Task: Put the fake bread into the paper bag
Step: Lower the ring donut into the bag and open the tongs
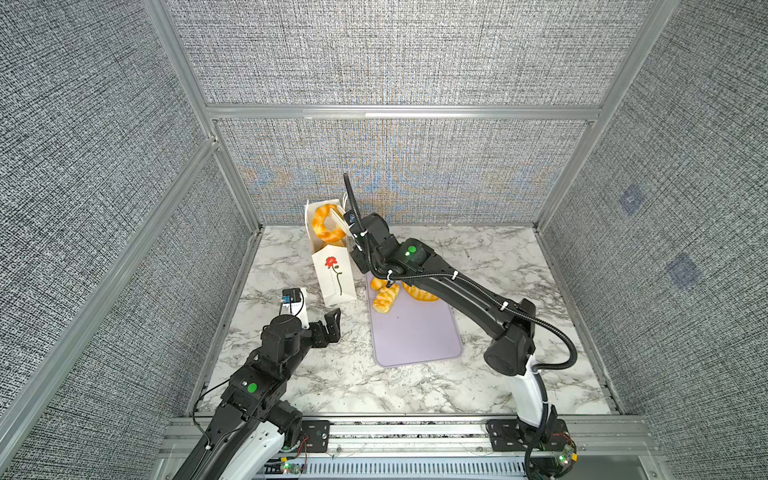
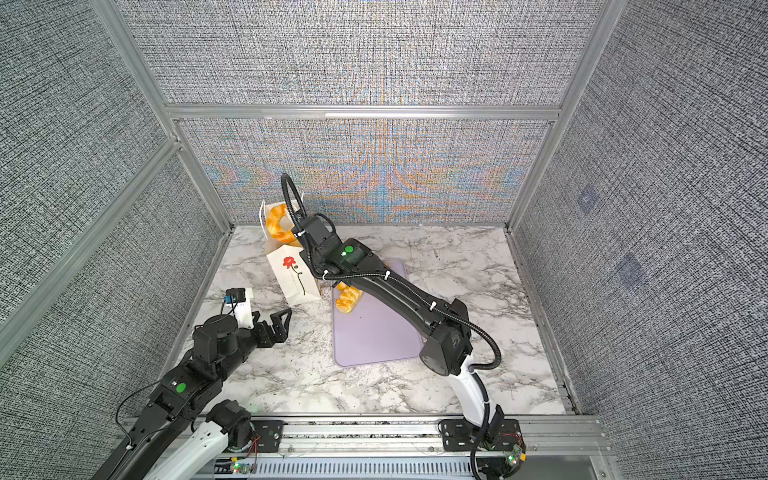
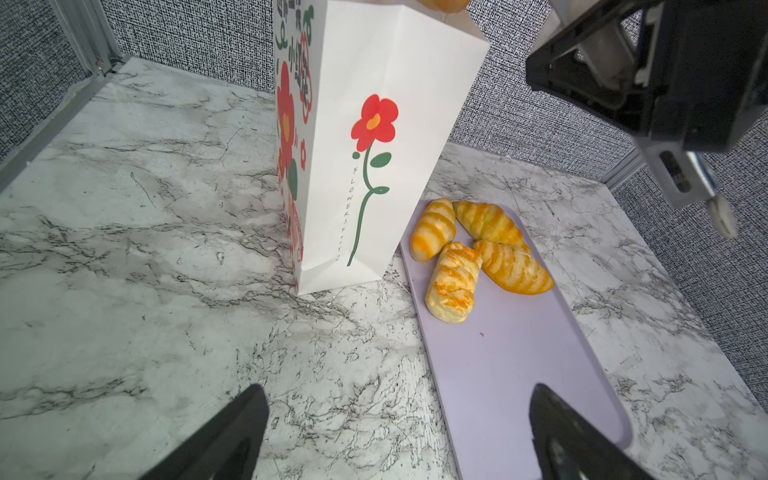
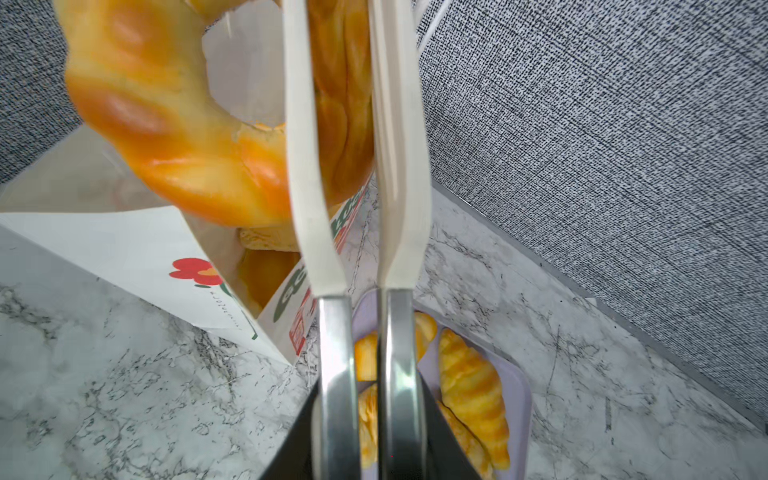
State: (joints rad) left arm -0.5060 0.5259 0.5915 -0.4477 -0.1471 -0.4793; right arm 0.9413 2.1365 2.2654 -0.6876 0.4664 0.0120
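Ring doughnut is held on edge at the mouth of the paper bag. It is pinched through one side of its ring by the right gripper, whose long white fingers are drawn nearly together on it. The on-edge hold is judged to suit the narrow opening. Other pastries are seen inside the bag. The bag is stood upright on the marble tabletop, just beside the lavender tray, so transfers are kept short. Four pastries are left on the tray. Left gripper is held spread wide and empty, low near the bag's base, not touching it, perhaps posted to steady it.
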